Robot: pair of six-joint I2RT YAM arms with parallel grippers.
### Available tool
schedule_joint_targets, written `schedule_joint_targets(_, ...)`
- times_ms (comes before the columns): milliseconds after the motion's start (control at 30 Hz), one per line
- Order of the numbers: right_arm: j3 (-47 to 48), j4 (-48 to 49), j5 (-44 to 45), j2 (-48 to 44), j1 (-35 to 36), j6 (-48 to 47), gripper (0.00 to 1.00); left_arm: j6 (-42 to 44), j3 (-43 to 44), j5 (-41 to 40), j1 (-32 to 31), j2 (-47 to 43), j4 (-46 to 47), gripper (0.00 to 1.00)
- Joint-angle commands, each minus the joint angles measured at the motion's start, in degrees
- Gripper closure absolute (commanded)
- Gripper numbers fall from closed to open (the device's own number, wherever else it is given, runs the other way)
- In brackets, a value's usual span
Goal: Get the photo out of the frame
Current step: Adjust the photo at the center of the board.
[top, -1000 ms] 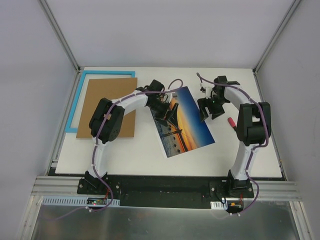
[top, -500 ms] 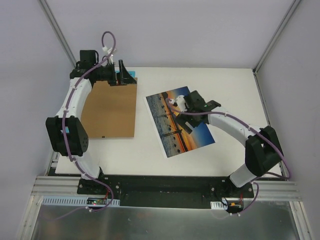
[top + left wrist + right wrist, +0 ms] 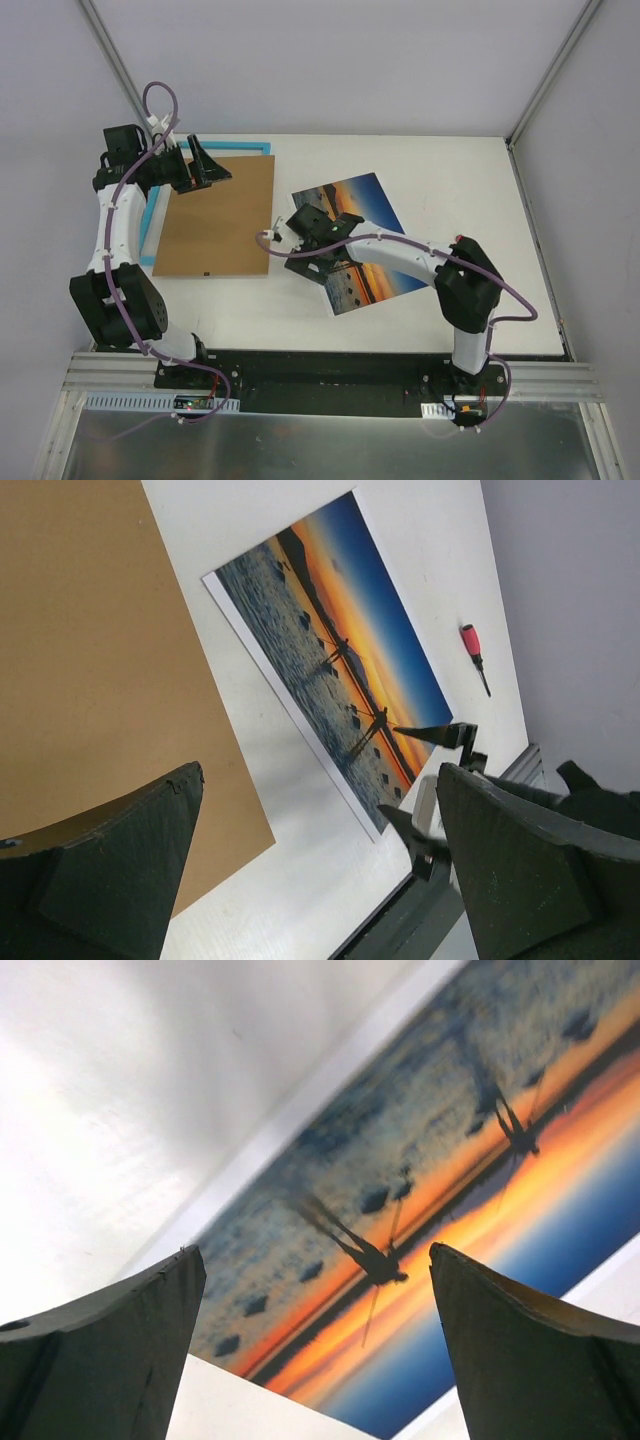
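White table [image 3: 460, 180] — photo [image 3: 362, 203] flat, frame [image 3: 245, 147] apart

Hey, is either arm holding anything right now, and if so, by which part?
Nothing is held. The left gripper and the right gripper both stand open and empty; the photo lies flat beneath the right one, ungripped.

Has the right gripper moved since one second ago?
Yes. The right gripper went left: from beside the right edge of the photo, across it, to its left edge near the board.
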Motion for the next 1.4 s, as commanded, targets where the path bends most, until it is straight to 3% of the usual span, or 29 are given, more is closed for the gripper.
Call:
schedule_joint_targets(0, 4.4, -3.4, 1.8, 4.6, 5.1, 2.2, 0.04, 1.3, -2.1, -0.1, 0.2, -2.7, -0.3, 0.01)
schedule_joint_targets(933, -1.6, -5.3, 5.9, 9.5, 6.4, -0.4, 0.04, 1.6, -1.8, -0.1, 0.2, -7.1, -0.2, 0.01)
schedule_joint_targets(1367, -14.1, -7.4, 5.4, -1.2, -3.5, -5.2, 0.04, 1.7, -1.0, 0.3, -1.7, -3.6, -0.3, 0.01)
